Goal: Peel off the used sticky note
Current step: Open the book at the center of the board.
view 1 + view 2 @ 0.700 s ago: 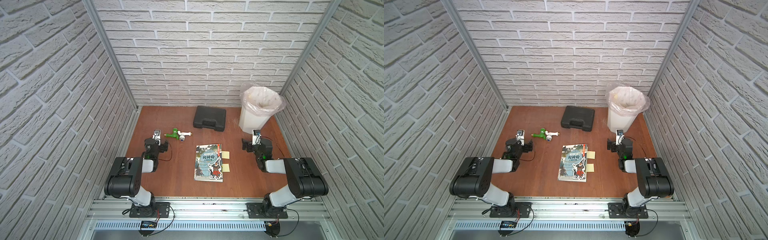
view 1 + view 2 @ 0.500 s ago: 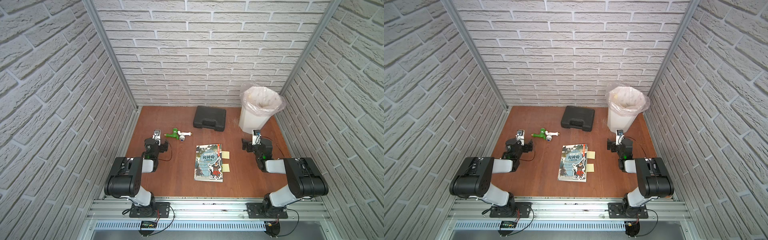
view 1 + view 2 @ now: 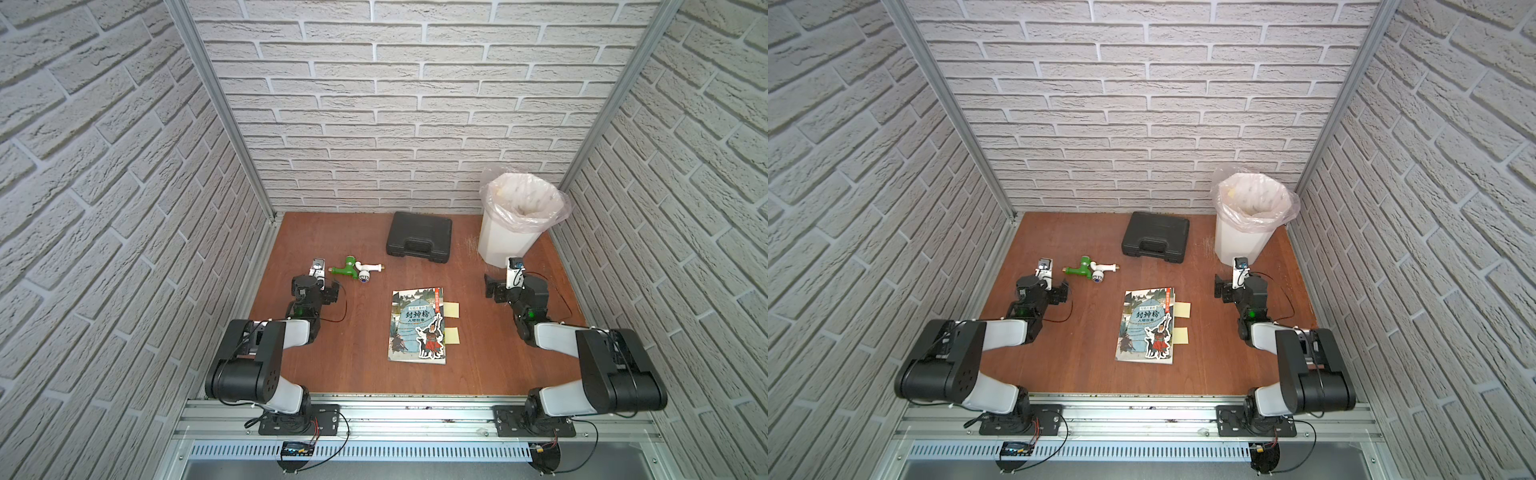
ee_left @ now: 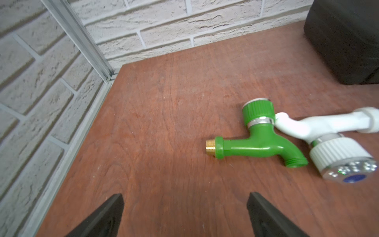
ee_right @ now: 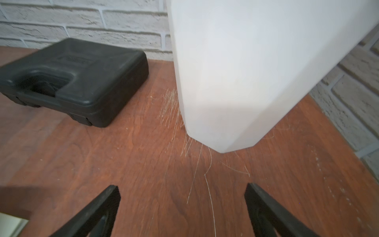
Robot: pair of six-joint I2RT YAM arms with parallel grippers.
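Two yellow sticky notes stick out from the right edge of a closed illustrated book (image 3: 417, 324) (image 3: 1148, 324) in the middle of the table: a far note (image 3: 452, 309) (image 3: 1182, 309) and a near note (image 3: 452, 335) (image 3: 1179, 335). Any writing on them is too small to tell. My left gripper (image 3: 318, 289) (image 4: 185, 207) is moving above the table at the left, well apart from the book, open with bare wood between its fingers. My right gripper (image 3: 509, 289) (image 5: 182, 197) is moving above the table at the right, in front of the bin, open and empty too.
A white bin (image 3: 515, 220) (image 5: 246, 71) with a plastic liner stands at the back right. A black case (image 3: 419, 243) (image 5: 78, 78) lies at the back middle. A green tap (image 3: 347, 268) (image 4: 256, 141) and a white tap (image 3: 368, 270) (image 4: 328, 141) lie ahead of the left gripper. Brick walls close three sides.
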